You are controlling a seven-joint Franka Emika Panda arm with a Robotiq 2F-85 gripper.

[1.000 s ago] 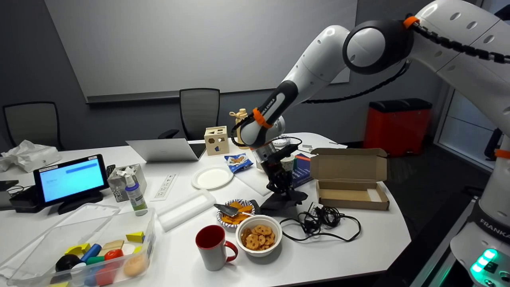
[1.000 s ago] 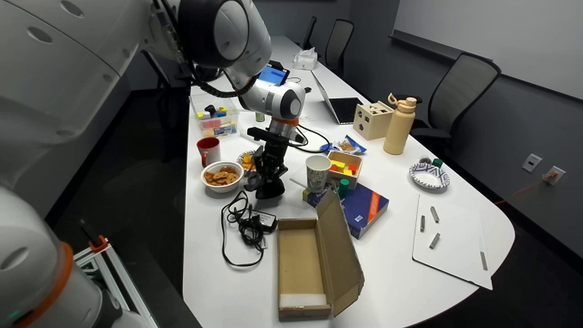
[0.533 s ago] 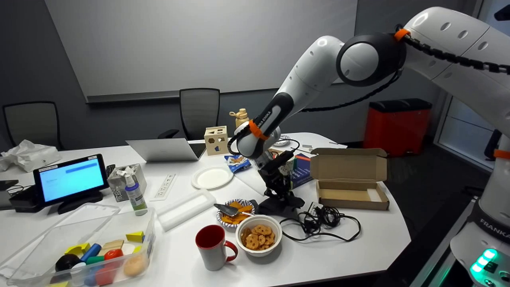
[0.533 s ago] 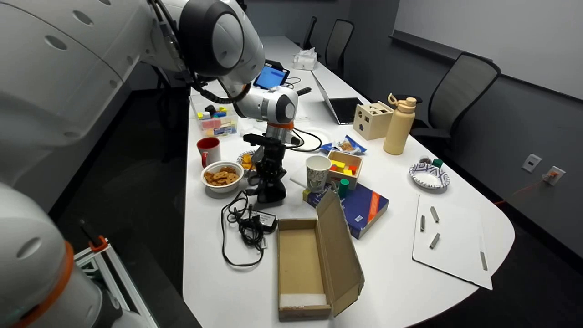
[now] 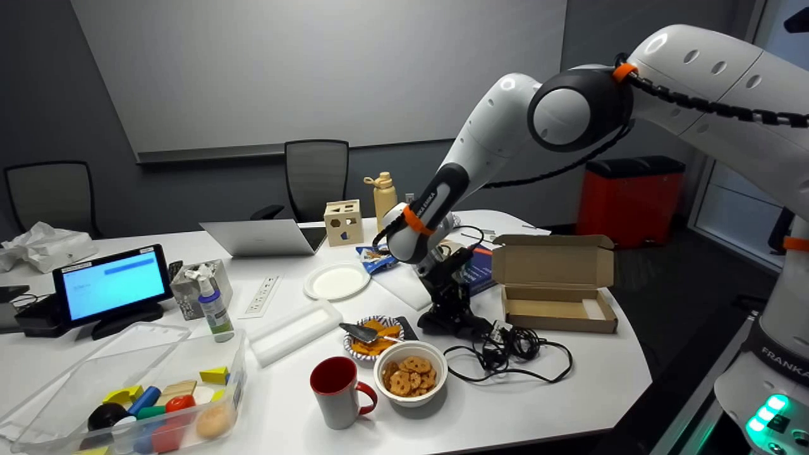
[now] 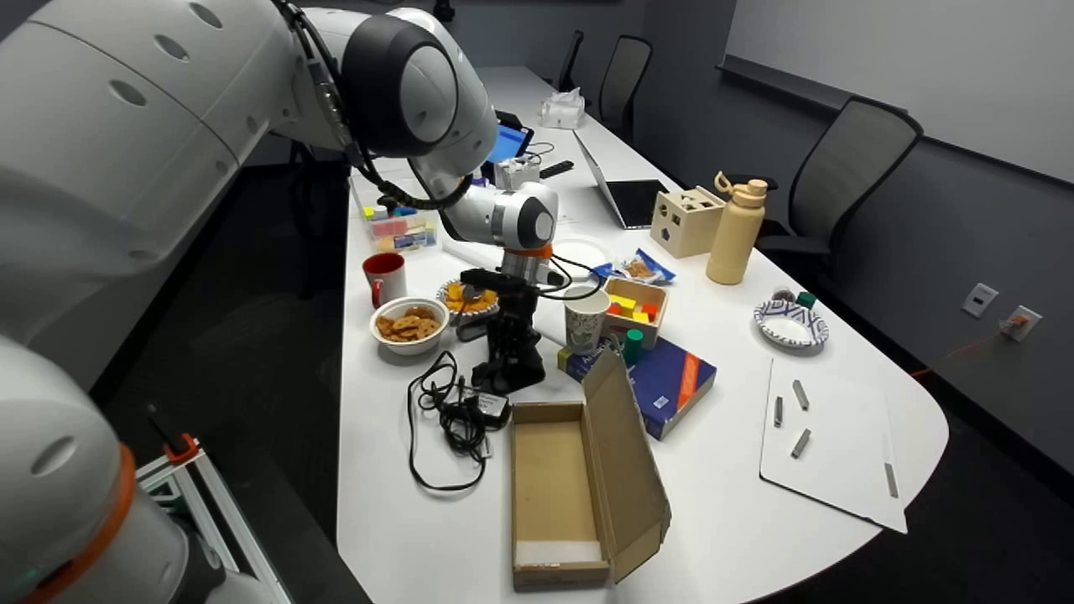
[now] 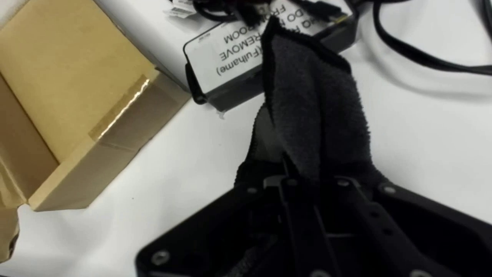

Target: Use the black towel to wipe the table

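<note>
Since the earlier frames the gripper and the black towel have shifted closer to the power adapter. In the wrist view the gripper is clenched on a bunched fold, the free end poking toward twelve o'clock. The adapter lies between eleven and twelve, the black cord between one and two, the cardboard box between nine and ten. In an exterior view the cookie bowl sits at ten o'clock from the towel.

Wiping seems in hand; the next stroke probably calls for pressing the towel down on the table and steering clear of the cord. I cannot tell whether towel and adapter touch, and the gripper's tips are lost, black on black. The box runs off the wrist view.
</note>
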